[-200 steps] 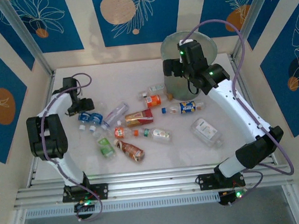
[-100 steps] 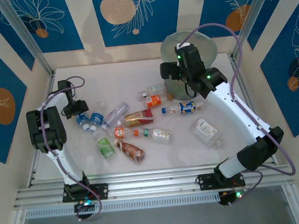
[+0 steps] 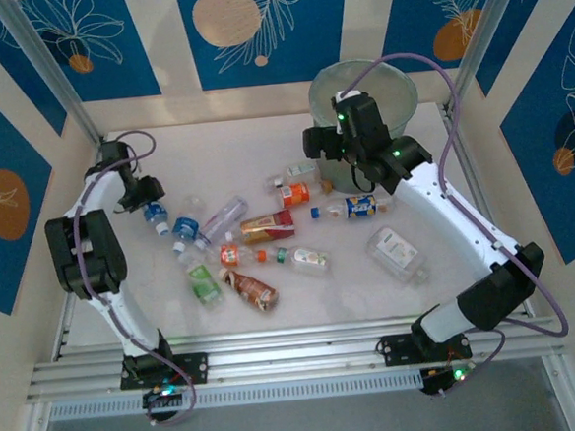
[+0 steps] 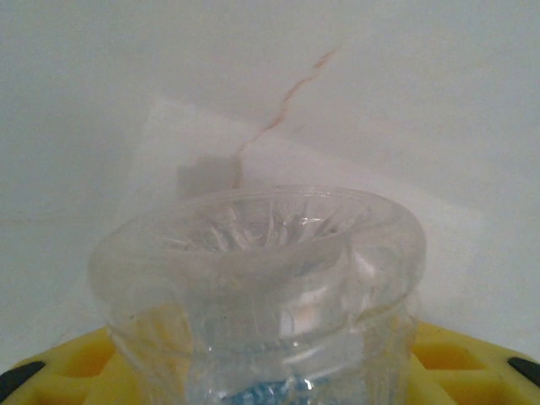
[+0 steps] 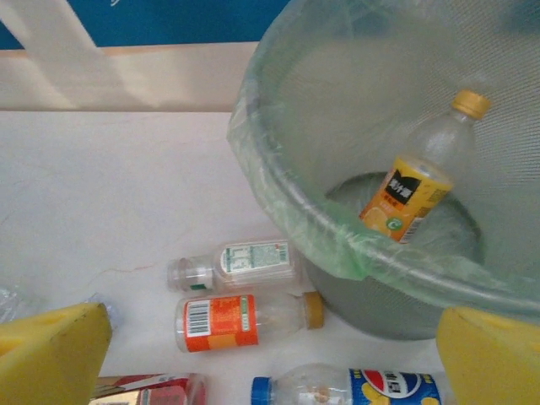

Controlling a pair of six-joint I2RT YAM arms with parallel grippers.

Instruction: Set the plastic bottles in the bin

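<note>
My left gripper (image 3: 148,202) is at the far left of the table, shut on a clear blue-labelled bottle (image 3: 156,218). In the left wrist view that bottle's ribbed base (image 4: 261,270) points toward the camera, and the yellow pads (image 4: 67,371) press on both its sides. My right gripper (image 3: 318,144) hangs open just left of the bin (image 3: 392,80), its yellow fingers (image 5: 51,354) wide apart. The bin (image 5: 287,194) holds one orange-labelled bottle (image 5: 409,194). Several plastic bottles lie across the table's middle, among them an orange-labelled bottle (image 5: 228,321), a white-labelled bottle (image 5: 240,263) and a blue-capped bottle (image 5: 354,390).
More bottles lie further forward: a green-labelled bottle (image 3: 203,281), a brown-labelled bottle (image 3: 251,289), a red-labelled bottle (image 3: 267,227) and a large clear bottle (image 3: 396,250). Aluminium frame posts stand at the back corners. A rail (image 3: 297,358) runs along the near edge.
My left gripper has closed on the blue-labelled bottle and drawn it back and to the left. My right gripper, still open, has shifted left from over the bin.
</note>
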